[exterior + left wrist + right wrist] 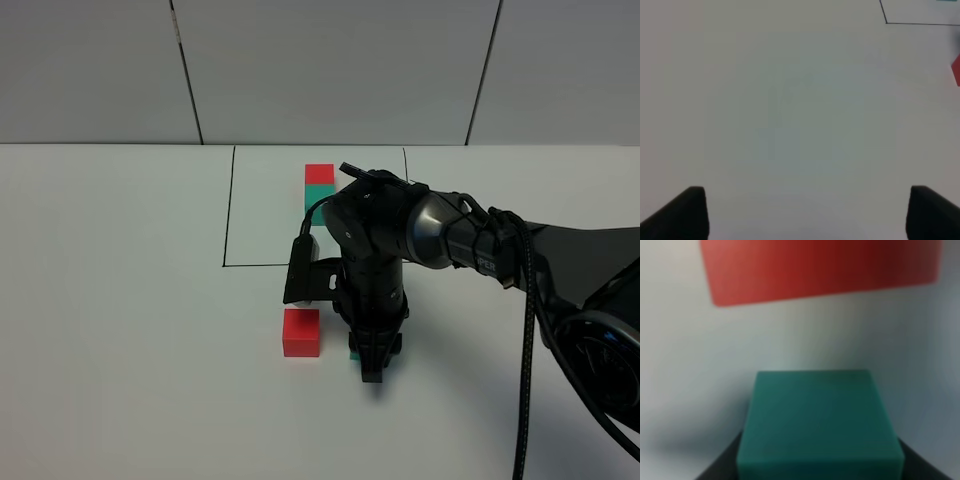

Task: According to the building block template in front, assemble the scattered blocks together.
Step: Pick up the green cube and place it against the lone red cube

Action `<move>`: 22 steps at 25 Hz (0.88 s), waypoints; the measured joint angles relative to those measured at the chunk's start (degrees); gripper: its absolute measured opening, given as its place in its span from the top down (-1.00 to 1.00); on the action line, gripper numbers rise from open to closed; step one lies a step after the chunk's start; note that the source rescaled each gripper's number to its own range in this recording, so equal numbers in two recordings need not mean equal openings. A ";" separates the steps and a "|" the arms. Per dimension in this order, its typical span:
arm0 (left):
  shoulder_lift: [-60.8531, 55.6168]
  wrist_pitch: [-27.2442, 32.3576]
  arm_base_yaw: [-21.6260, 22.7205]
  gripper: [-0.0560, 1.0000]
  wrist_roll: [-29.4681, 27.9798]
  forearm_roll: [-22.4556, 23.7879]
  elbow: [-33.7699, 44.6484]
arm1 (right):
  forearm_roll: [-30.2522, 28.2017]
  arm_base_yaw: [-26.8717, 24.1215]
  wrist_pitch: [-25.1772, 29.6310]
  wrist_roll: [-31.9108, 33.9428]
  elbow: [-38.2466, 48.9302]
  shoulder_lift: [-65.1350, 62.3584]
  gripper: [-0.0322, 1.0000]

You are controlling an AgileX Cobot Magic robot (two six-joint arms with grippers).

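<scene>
The template, a red cube joined to a teal cube [319,186], sits inside a thin black drawn rectangle [228,215] at the back of the table. The loose red cube [301,332] lies in front of the rectangle. My right gripper [366,360] reaches across the middle and points down just right of it, shut on the loose teal cube [817,420], of which only a sliver [353,354] shows from above. In the right wrist view the red cube [820,267] lies a short gap beyond the teal one. My left gripper [810,215] is open and empty over bare table.
The white table [120,300] meets a grey panelled wall at the back. The right arm's black cable [524,330] hangs beside the arm. In the left wrist view, the rectangle's corner [886,22] and an edge of the red cube [956,70] show.
</scene>
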 joint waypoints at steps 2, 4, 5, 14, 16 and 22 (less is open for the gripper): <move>0.00 0.00 0.00 -0.60 0.00 0.00 0.00 | -0.04 0.00 -0.10 -0.23 0.00 0.12 0.93; 0.00 0.00 0.00 -0.60 0.00 0.00 0.00 | -0.10 0.00 -0.10 -0.37 -0.04 0.27 0.93; 0.00 0.00 0.00 -0.60 0.00 0.00 0.00 | -0.10 0.00 0.08 -0.37 -0.32 0.51 0.93; 0.00 0.00 0.00 -0.60 0.00 0.00 0.00 | 0.41 0.75 3.00 -0.44 -6.21 3.38 0.93; 0.00 0.00 0.00 -0.60 0.00 0.00 0.00 | 0.51 0.95 3.00 -0.71 -6.32 3.43 0.93; 0.00 0.00 0.00 -0.60 0.00 0.00 0.00 | 1.75 1.05 2.94 -0.92 -6.32 3.43 0.93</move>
